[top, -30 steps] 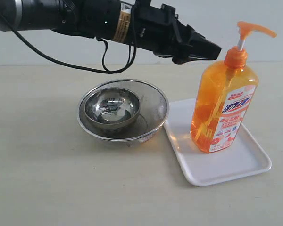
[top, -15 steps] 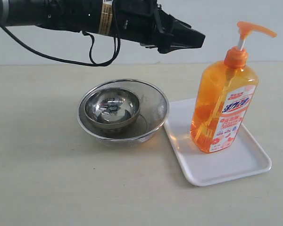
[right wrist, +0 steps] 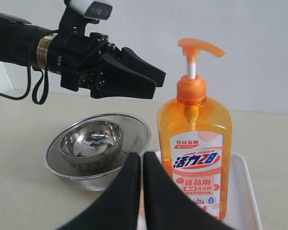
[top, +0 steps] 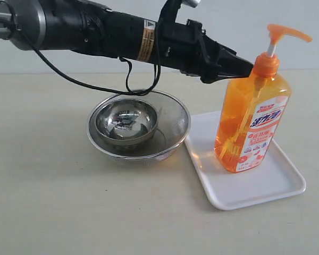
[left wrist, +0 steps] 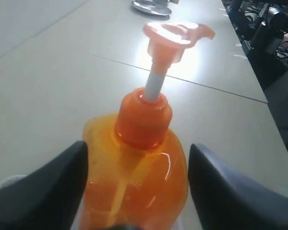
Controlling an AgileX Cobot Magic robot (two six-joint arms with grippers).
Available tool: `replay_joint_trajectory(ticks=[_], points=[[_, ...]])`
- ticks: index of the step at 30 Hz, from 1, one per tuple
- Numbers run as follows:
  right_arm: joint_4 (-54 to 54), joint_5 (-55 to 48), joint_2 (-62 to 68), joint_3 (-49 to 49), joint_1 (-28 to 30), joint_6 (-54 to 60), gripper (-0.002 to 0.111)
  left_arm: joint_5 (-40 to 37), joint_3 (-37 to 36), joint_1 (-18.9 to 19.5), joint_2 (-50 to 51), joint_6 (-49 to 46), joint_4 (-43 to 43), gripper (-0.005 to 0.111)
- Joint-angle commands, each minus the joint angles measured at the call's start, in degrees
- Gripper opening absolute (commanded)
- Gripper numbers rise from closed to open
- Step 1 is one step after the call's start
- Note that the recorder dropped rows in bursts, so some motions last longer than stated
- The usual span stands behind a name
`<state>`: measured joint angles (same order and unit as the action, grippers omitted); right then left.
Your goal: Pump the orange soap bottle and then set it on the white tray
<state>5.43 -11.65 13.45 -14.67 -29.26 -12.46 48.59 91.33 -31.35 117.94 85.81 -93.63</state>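
Black-fingered left gripper (left wrist: 137, 147): jaws wide, tips still short of the orange soap bottle (top: 252, 119), beside its neck at collar height. Contact not confirmed; nothing clamped. Half a second ago: higher and well back from the bottle. Now advanced and lowered to neck level. Read as an approach to grasp or steady the bottle. Pump head (top: 287, 33) raised, white stem exposed; no way to tell whether pumped. Bottle upright on the white tray (top: 274, 187) already; treat placement as met if left undisturbed. Left arm (top: 95, 33): stretched nearly level from the left of the exterior view, sloping slightly down toward the wrist, above the steel bowls (top: 126, 123). Right gripper (right wrist: 142, 163): jaws closed together, empty, set back, facing bottle and tray.
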Motion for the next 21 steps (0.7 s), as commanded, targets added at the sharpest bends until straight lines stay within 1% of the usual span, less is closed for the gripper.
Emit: replay_joint_trajectory(ticks=[1,4,11,21], points=[[0.3,0.5,-0.3,0.4,0.1,0.6,0.000,-0.6,1.8,-1.9,-0.1,-2.1,1.7,0.057],[0.3,0.5,-0.3,0.4,0.1,0.6,0.000,-1.9,2.8,-2.7,0.2,-2.1,1.7,0.057],[0.3,0.5,-0.3,0.4,0.1,0.6,0.000,-1.7,6.7,-4.1,3.2,-1.7,1.7,0.057],[0.3,0.5,-0.3,0.4,0.1,0.6,0.000,-1.8,10.4,-4.1,6.3,-0.4,1.7,0.057]])
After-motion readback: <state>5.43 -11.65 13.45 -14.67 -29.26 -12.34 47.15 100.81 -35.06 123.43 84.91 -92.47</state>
